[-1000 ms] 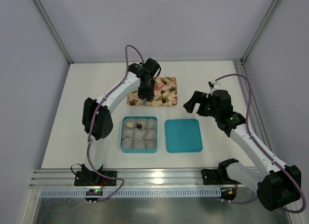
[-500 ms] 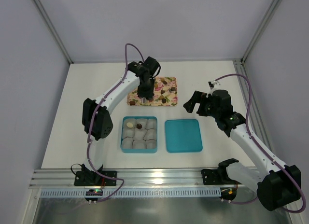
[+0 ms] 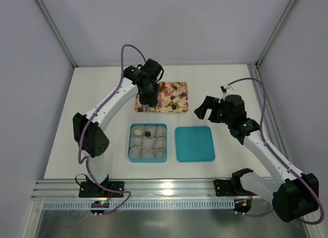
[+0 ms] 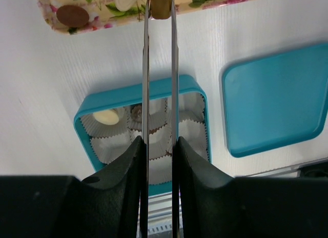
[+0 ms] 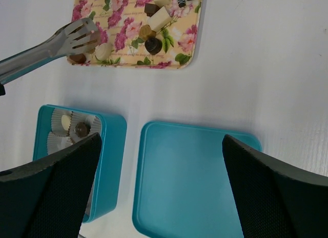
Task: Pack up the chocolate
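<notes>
The left arm (image 3: 110, 102) has swung toward its own left. Its black elbow (image 3: 89, 138) now sits further out and slightly lower in the overhead view, and the purple cable (image 3: 124, 49) looping above it has shifted the same way. The left gripper (image 3: 149, 90) has drawn back from over the floral tray (image 3: 182, 85) toward the tray's left side. The tongs (image 3: 145, 106) it clamps now end at the tray's near left corner, no longer further in along the near edge.

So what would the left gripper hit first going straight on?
Probably the pink floral tray, near its front edge: the left gripper aims its metal tongs, pinching a tan chocolate, there. Depth is unclear.
</notes>
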Controlling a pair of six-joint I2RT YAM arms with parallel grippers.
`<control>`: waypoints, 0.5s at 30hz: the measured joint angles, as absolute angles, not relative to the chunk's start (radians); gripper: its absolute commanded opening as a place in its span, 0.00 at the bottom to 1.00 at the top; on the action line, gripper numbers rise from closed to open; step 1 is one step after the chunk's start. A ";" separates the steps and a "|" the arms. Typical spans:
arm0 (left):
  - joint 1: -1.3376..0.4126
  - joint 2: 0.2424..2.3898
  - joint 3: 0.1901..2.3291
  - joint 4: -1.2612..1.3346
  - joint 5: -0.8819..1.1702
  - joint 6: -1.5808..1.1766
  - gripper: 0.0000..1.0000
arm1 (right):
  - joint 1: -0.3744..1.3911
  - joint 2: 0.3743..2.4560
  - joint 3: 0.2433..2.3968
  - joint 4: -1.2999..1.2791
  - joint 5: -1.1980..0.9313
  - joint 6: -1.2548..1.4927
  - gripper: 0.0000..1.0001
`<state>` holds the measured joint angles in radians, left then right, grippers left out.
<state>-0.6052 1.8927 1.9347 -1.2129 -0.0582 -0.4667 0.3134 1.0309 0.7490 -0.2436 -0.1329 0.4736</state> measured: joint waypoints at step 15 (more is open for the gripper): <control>-0.631 1.594 1.698 -1.250 0.006 -0.467 0.22 | 0.313 1.047 0.749 -0.233 -0.122 0.485 1.00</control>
